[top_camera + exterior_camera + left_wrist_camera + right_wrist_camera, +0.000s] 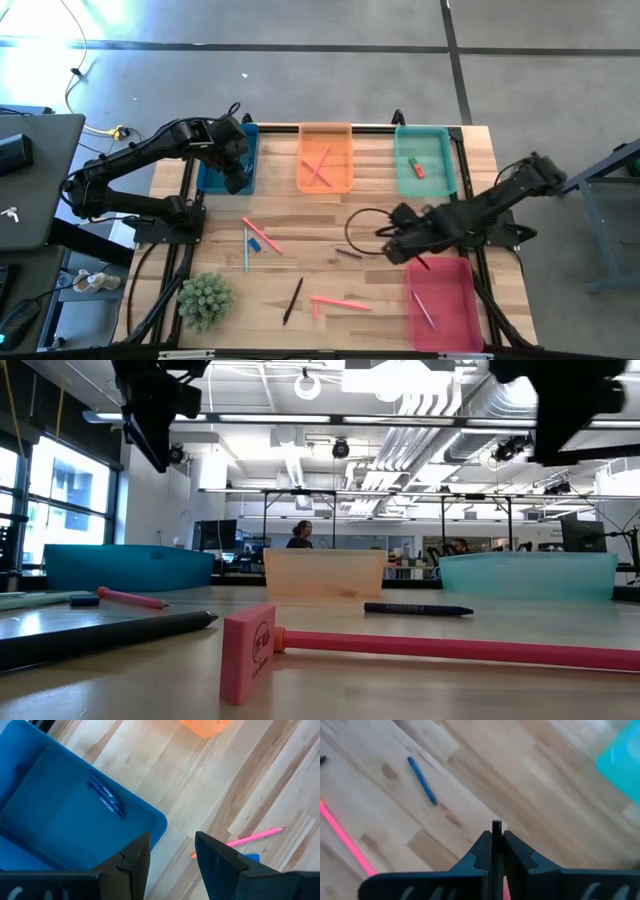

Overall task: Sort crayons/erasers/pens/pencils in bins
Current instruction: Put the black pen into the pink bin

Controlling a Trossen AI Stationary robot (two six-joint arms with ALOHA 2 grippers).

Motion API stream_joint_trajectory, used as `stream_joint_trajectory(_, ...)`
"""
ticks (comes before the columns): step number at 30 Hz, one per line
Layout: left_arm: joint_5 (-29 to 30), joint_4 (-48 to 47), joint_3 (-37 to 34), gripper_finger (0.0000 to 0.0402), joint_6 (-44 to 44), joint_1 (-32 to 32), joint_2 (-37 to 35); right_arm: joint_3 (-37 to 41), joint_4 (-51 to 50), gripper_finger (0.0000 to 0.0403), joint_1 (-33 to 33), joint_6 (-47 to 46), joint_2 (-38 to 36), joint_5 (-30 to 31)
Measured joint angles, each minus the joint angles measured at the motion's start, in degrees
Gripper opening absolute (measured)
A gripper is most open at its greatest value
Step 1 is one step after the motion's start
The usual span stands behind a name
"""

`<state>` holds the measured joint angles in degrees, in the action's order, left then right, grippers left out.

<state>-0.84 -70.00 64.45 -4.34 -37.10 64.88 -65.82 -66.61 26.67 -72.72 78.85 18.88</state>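
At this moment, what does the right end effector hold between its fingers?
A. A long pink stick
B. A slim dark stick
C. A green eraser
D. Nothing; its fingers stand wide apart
B. In the right wrist view the right end effector is shut on a slim dark stick whose tip pokes out between the fingers, above the wooden table.

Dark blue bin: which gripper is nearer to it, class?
Left. The left gripper hovers over the dark blue bin; the right gripper sits far across the table beside the red-pink bin.
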Motion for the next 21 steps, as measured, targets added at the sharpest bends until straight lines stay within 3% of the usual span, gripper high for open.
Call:
stream_joint_trajectory(11,0.00,0.04,0.00,0.0145,-5.42,0.00,0.00,10.23,8.08,0.0011,15.10,-18.30,-2.89,-0.68)
stream_joint_trajectory(21,-0.22,0.02,0.00,0.0145,-11.01,0.03,0.00,14.15,10.06,0.0011,28.12,-35.61,-2.75,-0.43)
